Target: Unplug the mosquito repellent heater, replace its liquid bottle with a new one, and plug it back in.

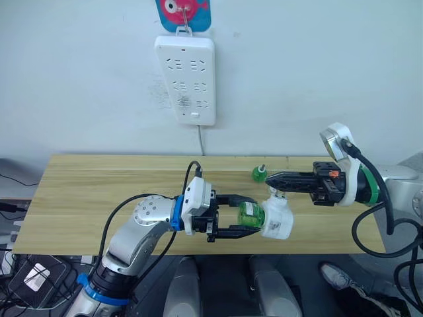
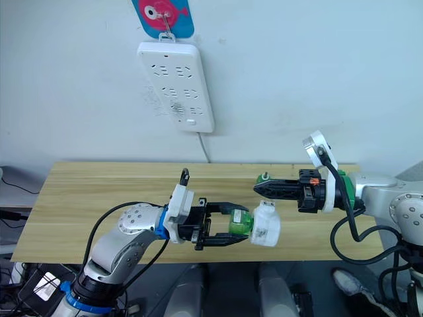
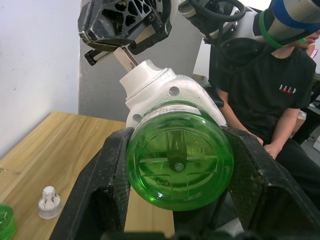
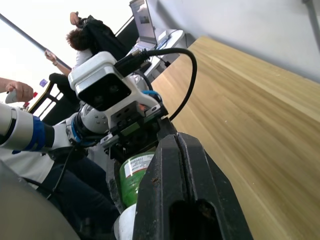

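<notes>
The white mosquito repellent heater hangs above the table's front edge, held by my left gripper. A green bottle is seated in its underside, and my left gripper is shut on that bottle. My right gripper is shut on nothing, close to a metal prong at the heater's other end. A second green bottle with a dark stem stands on the table behind the heater. I cannot tell which bottle is the new one.
The white power strip hangs on the wall above the wooden table, its cord running down behind. A small whitish cap lies loose on the table. A person sits beyond the table's right end.
</notes>
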Motion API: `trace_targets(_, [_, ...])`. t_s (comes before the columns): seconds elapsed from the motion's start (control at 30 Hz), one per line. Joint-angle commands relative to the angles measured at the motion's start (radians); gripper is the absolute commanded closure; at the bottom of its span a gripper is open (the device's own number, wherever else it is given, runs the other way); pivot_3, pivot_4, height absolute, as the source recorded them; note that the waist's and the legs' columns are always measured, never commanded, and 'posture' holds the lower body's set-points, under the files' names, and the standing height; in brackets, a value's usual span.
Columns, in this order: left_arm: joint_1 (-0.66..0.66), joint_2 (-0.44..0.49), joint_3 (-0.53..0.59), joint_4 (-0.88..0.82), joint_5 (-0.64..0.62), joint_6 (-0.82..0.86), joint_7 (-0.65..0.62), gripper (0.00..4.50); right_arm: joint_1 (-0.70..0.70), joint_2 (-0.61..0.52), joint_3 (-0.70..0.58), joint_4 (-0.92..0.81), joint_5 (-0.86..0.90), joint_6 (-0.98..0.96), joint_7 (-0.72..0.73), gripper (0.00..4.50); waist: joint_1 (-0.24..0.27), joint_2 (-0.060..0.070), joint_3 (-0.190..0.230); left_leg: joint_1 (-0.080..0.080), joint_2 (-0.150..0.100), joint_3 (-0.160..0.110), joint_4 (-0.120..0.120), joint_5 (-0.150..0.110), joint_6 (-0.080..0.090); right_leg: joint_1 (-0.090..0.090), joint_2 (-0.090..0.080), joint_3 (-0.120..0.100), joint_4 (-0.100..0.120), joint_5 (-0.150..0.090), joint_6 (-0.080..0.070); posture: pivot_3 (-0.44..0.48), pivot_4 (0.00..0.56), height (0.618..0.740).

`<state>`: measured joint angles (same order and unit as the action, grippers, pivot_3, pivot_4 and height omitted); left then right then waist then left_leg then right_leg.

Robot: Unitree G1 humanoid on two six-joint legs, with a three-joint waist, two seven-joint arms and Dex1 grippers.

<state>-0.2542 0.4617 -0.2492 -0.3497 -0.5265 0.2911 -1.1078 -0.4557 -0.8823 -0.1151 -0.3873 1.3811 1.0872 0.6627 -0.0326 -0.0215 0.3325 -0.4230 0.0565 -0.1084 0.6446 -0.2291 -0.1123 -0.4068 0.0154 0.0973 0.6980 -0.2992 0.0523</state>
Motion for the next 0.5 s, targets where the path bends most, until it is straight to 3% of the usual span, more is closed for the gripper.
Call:
trace_targets(0.03, [-0.009,-0.038,0.037,-0.017,-0.035,0.059,0.092,2.17,0.029,-0.014,-0.129,-0.037,0.125,-0.012,-0.055,4.50,0.002,0.000,0.000,0.000,0.000,0.000,0.000,0.000,0.000,0.000,0.000,0.000,0.000,0.000,0.000,-0.039,0.272,0.740])
trace_targets(0.07, [-0.008,-0.050,0.049,-0.011,-0.041,0.074,0.119,2.17,0.048,-0.007,-0.156,-0.043,0.131,-0.027,-0.093,4.50,0.002,0.000,0.000,-0.001,0.000,0.000,0.000,0.000,0.000,0.000,0.000,0.000,0.000,0.000,0.000,-0.039,0.272,0.740])
trace_targets(0.17, [0.006,-0.122,0.109,-0.001,-0.095,0.150,0.251,2.17,0.134,0.028,-0.241,-0.073,0.119,-0.085,-0.222,3.95,0.001,0.000,0.000,-0.001,0.000,-0.001,0.000,0.000,0.000,0.000,0.000,-0.001,0.000,0.000,0.000,-0.052,0.268,0.740])
trace_targets(0.33, [0.020,-0.276,0.200,-0.001,-0.227,0.300,0.483,2.17,0.322,0.170,-0.331,-0.156,0.139,-0.204,-0.446,2.29,-0.001,-0.001,-0.001,-0.001,0.000,-0.001,0.000,0.000,0.000,0.000,0.000,-0.001,0.001,0.000,0.000,-0.060,0.263,0.740])
trace_targets(0.5, [0.001,-0.401,0.272,0.010,-0.365,0.414,0.663,2.17,0.452,0.325,-0.281,-0.265,0.119,-0.305,-0.620,0.46,-0.003,0.000,-0.004,-0.001,0.000,-0.001,0.001,0.000,0.000,0.000,0.000,0.000,0.001,0.000,0.000,-0.073,0.260,0.740])
